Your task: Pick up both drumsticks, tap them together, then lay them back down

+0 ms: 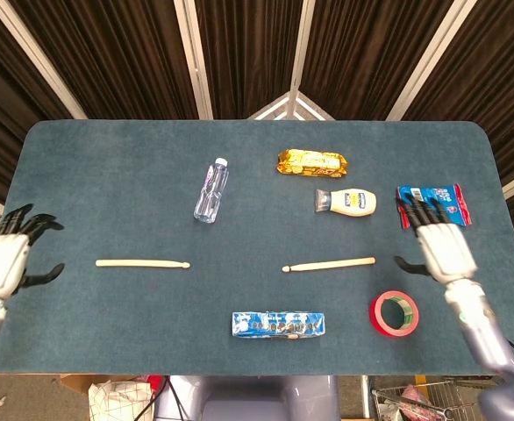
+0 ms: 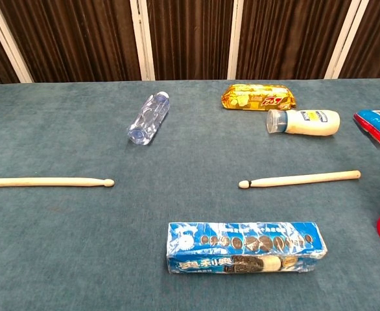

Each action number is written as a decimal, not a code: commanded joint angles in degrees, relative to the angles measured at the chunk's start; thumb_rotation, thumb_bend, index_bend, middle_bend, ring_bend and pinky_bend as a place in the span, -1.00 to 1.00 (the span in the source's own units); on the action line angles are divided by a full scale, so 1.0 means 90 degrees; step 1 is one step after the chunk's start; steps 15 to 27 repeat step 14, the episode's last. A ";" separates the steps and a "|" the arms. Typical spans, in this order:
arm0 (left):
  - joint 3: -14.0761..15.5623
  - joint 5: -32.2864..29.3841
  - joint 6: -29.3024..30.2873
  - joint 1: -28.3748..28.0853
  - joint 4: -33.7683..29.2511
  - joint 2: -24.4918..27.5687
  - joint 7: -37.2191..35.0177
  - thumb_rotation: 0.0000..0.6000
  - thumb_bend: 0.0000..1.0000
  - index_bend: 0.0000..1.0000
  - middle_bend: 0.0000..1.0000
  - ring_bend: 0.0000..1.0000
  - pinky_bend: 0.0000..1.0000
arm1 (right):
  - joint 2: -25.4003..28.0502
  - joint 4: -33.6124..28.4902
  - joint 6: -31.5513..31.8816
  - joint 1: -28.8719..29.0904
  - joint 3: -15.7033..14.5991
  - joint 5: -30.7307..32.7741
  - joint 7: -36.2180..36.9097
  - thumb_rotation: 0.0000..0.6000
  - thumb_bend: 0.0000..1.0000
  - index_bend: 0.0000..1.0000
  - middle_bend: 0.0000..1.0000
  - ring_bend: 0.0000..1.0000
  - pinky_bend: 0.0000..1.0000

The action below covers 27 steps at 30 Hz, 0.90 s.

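Wooden drumsticks (image 1: pixel 142 263) (image 1: pixel 328 263) lie free; left hand (image 1: pixel 1 263), right hand (image 1: pixel 439 248) spread, empty.

A blue table (image 1: pixel 108 175) is seen carrying 2 drumsticks (image 1: pixel 142 263) (image 1: pixel 328 264) at 9 and 3 o'clock, a water bottle (image 1: pixel 210 190), gold packet (image 1: pixel 312 162) and mayonnaise bottle (image 1: pixel 346 202) toward 12, a blue snack bag (image 1: pixel 432 205) at 2, red tape (image 1: pixel 393 313) at 4, and a cookie box (image 1: pixel 278 324) at 6.

Bright, even light falls from above, leaving only faint, short shadows under things on the surface (image 1: pixel 108 167). The chest view is sharp; the head view shows the right hand blurred by motion. The gold wrapper (image 2: pixel 258 97) at 12 o'clock shows slight glare.
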 commanded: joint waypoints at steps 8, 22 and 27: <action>0.0567 0.0908 0.1506 0.1303 0.0989 -0.0841 -0.0187 1.00 -0.37 -0.50 -0.75 -1.00 -1.00 | 0.0291 0.0194 0.2153 -0.1728 -0.0772 -0.1141 -0.0645 1.00 -0.50 -1.00 -0.93 -0.78 -0.98; 0.0582 0.0807 0.1359 0.1385 0.0939 -0.0874 0.0055 1.00 -0.37 -0.53 -0.77 -1.00 -1.00 | 0.0463 0.0170 0.1992 -0.1873 -0.0832 -0.1059 -0.0722 1.00 -0.50 -1.00 -0.93 -0.78 -1.00; 0.0582 0.0807 0.1359 0.1385 0.0939 -0.0874 0.0055 1.00 -0.37 -0.53 -0.77 -1.00 -1.00 | 0.0463 0.0170 0.1992 -0.1873 -0.0832 -0.1059 -0.0722 1.00 -0.50 -1.00 -0.93 -0.78 -1.00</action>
